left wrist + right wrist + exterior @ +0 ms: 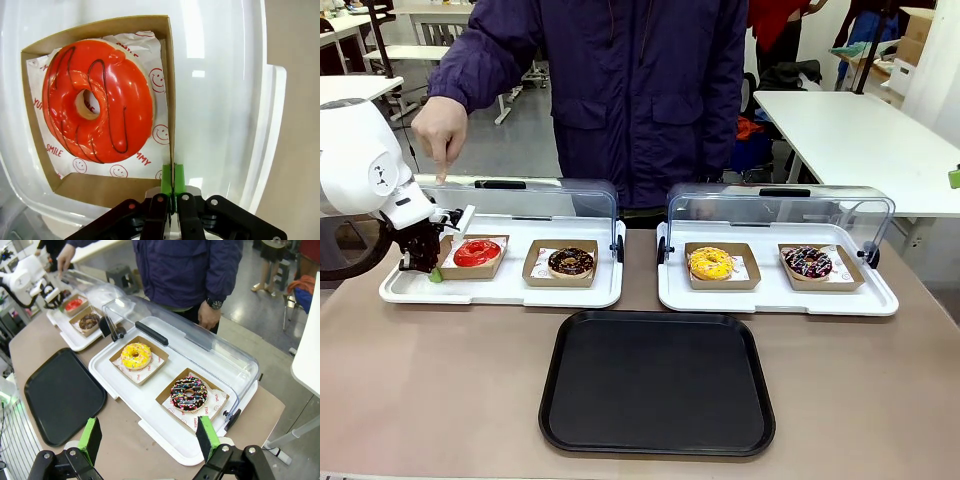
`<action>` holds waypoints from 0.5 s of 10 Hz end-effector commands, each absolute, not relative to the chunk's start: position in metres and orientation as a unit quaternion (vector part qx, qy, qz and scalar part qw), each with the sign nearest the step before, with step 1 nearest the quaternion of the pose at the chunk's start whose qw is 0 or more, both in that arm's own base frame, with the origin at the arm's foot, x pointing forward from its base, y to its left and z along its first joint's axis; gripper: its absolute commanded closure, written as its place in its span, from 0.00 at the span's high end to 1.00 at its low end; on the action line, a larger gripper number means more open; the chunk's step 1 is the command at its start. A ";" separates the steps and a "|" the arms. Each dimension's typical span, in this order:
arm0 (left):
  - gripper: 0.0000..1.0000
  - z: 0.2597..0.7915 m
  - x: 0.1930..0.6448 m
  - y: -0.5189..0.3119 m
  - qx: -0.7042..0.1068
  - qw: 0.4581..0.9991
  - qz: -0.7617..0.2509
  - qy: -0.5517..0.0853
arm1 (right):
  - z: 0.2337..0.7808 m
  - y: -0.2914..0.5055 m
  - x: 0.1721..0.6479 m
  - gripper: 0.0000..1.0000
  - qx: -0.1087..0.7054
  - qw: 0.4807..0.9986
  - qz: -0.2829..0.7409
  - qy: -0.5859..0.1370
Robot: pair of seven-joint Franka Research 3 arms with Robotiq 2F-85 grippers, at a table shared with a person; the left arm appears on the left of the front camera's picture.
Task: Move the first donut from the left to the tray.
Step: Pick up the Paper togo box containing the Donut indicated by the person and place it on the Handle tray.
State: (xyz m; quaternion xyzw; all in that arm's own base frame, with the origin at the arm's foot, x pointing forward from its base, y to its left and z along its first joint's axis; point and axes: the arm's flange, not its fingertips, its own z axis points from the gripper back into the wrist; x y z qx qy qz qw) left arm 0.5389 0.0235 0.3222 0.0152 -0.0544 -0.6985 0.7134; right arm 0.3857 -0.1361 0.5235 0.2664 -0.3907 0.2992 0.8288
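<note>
Pinching cardboard wall beside red donut (97, 102) | left fingers (173, 176) closed | right fingers (206, 432) wide, empty

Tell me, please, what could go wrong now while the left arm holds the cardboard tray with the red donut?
1. The left gripper pinches only one thin wall of the cardboard tray, so lifting may tilt it and slide the red donut out.
2. The open clear lid and the person's hand are close above, so lifting could strike them.

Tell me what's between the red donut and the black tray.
Front view: the red donut sits in a cardboard holder on a white display tray; past that tray's front rim, bare tabletop runs to the black tray.
</note>
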 end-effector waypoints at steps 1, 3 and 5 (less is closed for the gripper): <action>0.02 0.322 0.539 0.023 0.015 0.713 -0.698 -0.054 | 0.524 -0.136 0.388 1.00 0.271 0.818 0.306 -0.405; 0.02 0.355 0.520 0.017 0.029 0.725 -0.680 -0.106 | 0.524 -0.136 0.388 1.00 0.271 0.818 0.306 -0.405; 0.02 0.385 0.492 -0.005 0.049 0.712 -0.688 -0.133 | 0.524 -0.136 0.388 1.00 0.271 0.818 0.306 -0.405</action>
